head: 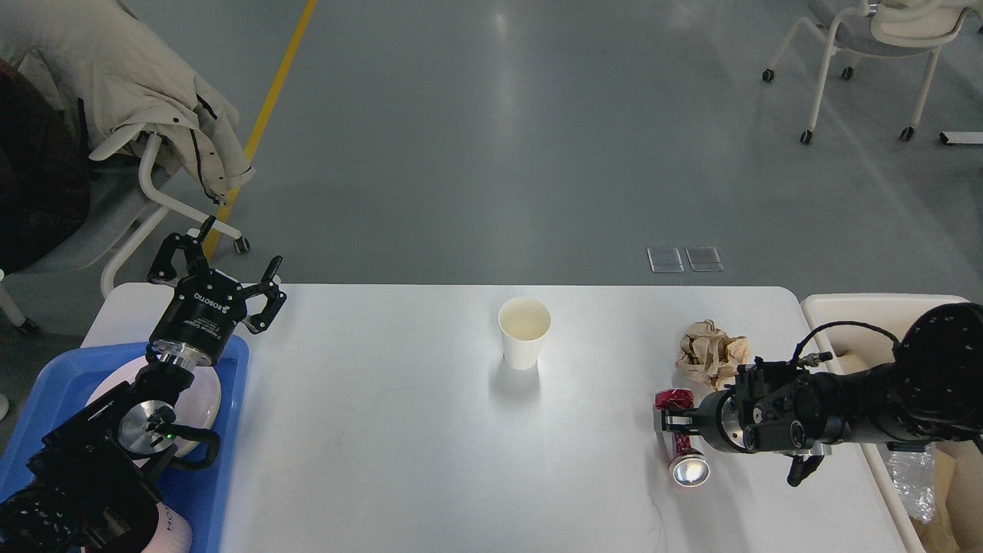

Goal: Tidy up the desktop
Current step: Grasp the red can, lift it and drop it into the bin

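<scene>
Grey floor surrounds one white desk, a wide rectangular top with rounded corners and a smooth matte surface, filling the lower part of the head view.

Item count on the desk:
- One white paper cup, upright, near the middle of the far edge.
- One crumpled brown paper wad, towards the far right corner.
- One crushed red can, lying on its side just in front of the wad, silver end towards the near edge.
- One blue tray, at the left edge, carrying one white plate.

One cream bin stands just beside the right edge.

Left gripper: raised over the far left corner, jaws spread wide, holding nothing.

Right gripper: low over the desk near the right edge, jaws set at the red can. Whether they are closed on it cannot be told from this angle.
</scene>
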